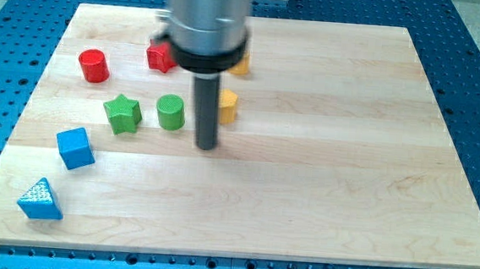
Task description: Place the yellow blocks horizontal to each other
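A wide silvery-grey metal cylinder, blurred at the view's top, forms the arm's end. A glossy black collar rings its lower edge. Below the collar hangs a straight dark grey rod, smooth and round, much narrower than the cylinder, ending in my tip (208, 147), cut flat. No cables, screws or markings can be made out.

Your wooden table (323, 157) carries a red cylinder (94, 66), red block (159, 57), green star (122, 113), green cylinder (170, 113), two yellow blocks (227, 106) (241, 64), blue cube (75, 148) and blue triangle (41, 199).
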Tool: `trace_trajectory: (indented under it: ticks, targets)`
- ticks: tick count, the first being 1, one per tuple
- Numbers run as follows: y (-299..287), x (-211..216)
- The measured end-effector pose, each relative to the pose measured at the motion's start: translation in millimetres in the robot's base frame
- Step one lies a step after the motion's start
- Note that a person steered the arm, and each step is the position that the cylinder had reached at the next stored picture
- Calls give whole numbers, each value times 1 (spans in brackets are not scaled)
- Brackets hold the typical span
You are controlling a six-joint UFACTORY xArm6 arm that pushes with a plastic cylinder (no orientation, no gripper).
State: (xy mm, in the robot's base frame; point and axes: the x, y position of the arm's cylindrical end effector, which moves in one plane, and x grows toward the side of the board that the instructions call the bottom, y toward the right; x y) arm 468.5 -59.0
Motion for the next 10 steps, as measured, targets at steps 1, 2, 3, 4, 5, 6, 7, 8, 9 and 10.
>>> trace_trajectory:
  ticks: [1, 2, 3, 4, 5, 6, 7, 8, 9, 10]
  targets:
    - [26, -43]
    - [77, -84]
    - [100, -74]
    - [145, -58]
    - [163, -94]
    - [163, -81]
    - [129, -63]
    - [136, -93]
    - [124, -110]
    - [156, -70]
